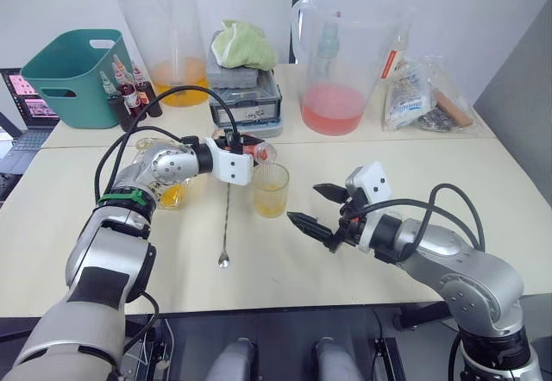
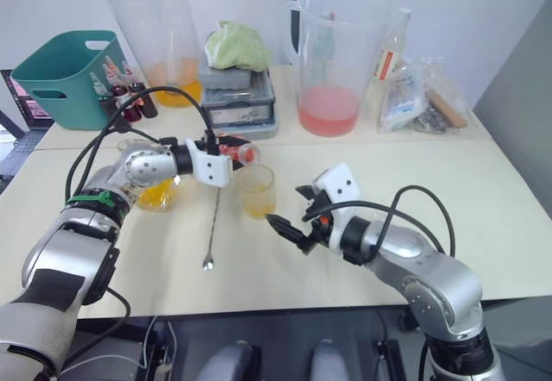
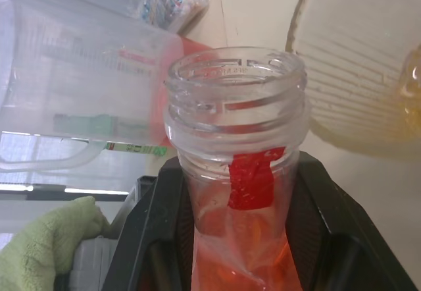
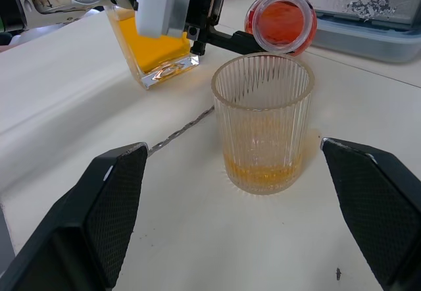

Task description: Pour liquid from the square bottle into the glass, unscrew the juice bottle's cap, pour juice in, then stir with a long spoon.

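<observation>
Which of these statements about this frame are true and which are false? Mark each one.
1. The left gripper holds the tall slim clear plastic juice bottle tipped toward the small ribbed clear glass. True.
2. The juice bottle's neck carries a white screw cap. False: the left wrist view shows its mouth open, with bare threads.
3. The right gripper is shut on the glass. False: it is open and apart from the glass.
4. The glass holds a shallow layer of yellow-orange liquid. True.
5. The thin silver long spoon stands in the glass. False: it lies flat on the table beside the glass.
</observation>
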Robot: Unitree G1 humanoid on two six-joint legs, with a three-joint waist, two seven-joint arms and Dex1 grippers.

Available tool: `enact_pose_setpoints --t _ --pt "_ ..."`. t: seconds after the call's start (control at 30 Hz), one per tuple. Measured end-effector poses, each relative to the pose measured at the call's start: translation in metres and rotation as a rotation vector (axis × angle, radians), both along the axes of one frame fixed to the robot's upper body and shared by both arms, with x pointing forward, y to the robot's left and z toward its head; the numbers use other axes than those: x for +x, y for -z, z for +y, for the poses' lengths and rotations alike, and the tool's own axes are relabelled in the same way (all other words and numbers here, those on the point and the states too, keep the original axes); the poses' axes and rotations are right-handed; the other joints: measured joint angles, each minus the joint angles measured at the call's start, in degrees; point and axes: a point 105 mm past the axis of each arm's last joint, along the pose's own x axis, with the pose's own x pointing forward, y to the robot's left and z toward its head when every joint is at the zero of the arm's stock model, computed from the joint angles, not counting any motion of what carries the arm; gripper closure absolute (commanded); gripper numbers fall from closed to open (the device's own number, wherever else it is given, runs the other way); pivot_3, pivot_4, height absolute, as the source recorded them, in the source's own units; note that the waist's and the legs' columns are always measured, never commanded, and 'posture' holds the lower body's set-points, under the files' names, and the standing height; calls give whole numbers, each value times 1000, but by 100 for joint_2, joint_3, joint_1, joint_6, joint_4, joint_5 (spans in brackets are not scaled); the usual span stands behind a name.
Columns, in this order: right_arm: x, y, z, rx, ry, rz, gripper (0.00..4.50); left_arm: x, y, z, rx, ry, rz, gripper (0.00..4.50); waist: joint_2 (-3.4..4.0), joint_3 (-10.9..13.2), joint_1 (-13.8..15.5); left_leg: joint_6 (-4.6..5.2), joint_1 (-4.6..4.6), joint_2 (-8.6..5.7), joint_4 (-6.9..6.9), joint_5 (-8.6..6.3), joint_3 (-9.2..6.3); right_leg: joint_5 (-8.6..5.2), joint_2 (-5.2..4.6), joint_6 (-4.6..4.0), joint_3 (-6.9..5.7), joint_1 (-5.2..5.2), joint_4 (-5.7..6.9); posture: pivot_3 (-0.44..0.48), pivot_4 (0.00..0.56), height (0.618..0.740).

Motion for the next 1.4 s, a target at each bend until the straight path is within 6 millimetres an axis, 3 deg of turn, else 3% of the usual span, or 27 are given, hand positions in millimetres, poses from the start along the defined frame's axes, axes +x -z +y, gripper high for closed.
enact_pose_setpoints --t 1.4 --pt "-3 0 3 9 -7 18 19 6 -4 -7 124 13 -195 3045 -1 0 -3 1 -2 -2 9 -1 0 0 0 1 -3 -2 42 0 150 740"
